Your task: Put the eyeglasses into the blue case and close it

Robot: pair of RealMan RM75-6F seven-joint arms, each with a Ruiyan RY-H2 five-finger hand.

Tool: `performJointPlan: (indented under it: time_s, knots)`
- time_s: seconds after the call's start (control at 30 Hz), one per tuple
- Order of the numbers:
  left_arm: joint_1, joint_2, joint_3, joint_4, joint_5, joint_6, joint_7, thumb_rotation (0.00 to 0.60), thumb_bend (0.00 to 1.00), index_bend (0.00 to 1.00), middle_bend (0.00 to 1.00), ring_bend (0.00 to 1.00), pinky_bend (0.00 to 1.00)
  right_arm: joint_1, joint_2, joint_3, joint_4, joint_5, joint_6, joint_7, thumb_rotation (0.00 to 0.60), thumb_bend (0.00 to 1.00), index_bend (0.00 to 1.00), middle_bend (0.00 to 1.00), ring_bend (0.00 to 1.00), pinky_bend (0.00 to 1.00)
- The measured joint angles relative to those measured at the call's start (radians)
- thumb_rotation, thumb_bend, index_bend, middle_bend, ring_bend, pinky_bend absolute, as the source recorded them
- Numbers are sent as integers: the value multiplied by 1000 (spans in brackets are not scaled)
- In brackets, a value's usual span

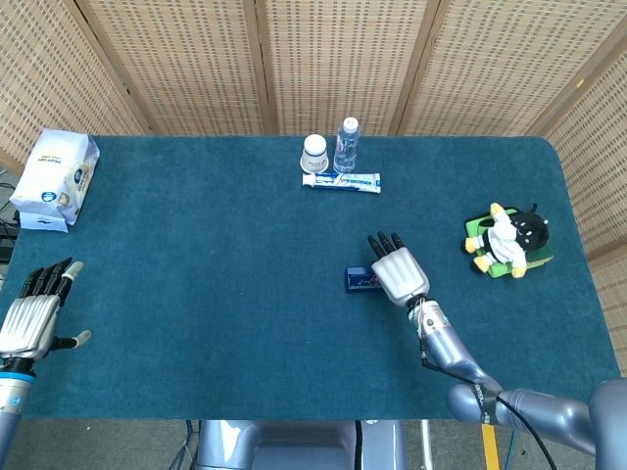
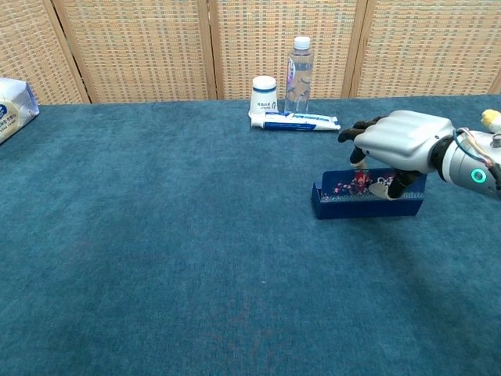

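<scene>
Three items behind blue case (image 2: 366, 201): cup (image 2: 264, 95), bottle (image 2: 298, 66), tube (image 2: 296, 121).

Right robot hand (image 2: 399, 141) palm down, fingers curled; left robot hand (image 1: 31, 315) flat, fingers apart

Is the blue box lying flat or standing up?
Lying flat on its base: the blue case sits on the table, right hand holding it.
</scene>
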Motion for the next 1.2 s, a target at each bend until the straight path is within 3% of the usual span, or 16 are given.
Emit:
performJointPlan:
  time_s: [0.07,0.3,0.43,0.7,0.83,1.0,1.2]
  knots:
    - [0,0,0,0,0,-1,-1,600,19,0,0,0,0,5,-6,1,7,9,1,-3,600,474,583,80,0,121]
    - [0,2,1,-2,2,-1,-4,600,19,0,0,0,0,15,-28,4,36,13,25,11,600,339,152,45,0,122]
    - [0,2,1,-1,1,0,-5,600,19,0,0,0,0,17,-39,11,49,8,42,37,600,318,32,2,0,122]
    - [-1,0,0,1,-1,-2,-3,600,19,0,0,0,0,14,-26,32,25,-21,72,110,600,311,17,0,0,120]
    - [-1,0,1,1,-1,-1,-2,600,19,0,0,0,0,13,15,38,-35,-13,53,140,600,251,0,0,0,38]
    - [-2,-2,1,1,-1,-2,2,600,19,0,0,0,0,34,112,15,-111,43,-77,136,600,168,0,0,0,9]
    - [-2,-2,1,1,-2,-2,3,600,19,0,0,0,0,92,182,-32,-124,120,-241,144,600,185,0,0,0,9]
